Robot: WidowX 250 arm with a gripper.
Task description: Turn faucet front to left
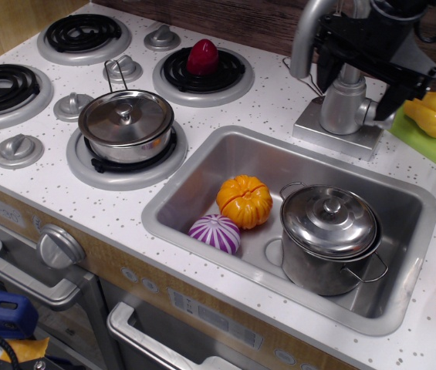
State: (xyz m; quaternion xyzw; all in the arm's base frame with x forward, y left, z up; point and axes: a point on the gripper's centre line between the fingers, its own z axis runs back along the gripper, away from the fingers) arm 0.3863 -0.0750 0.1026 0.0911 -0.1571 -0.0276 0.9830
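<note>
Our claw point(360, 58) sits against the faucet point(339, 100); it is wide open. The spout now arches leftward of the sink point(403, 254), so we judge the turn still under way.

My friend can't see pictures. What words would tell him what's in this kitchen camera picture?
A black robot claw is up against a silver toy faucet behind a sink holding a lidded pot, an orange pumpkin and a purple-and-white toy vegetable. Left, another lidded pot sits on a stove burner.

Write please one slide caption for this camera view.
Black gripper pressed against the silver faucet behind the sink, spout pointing left.
</note>
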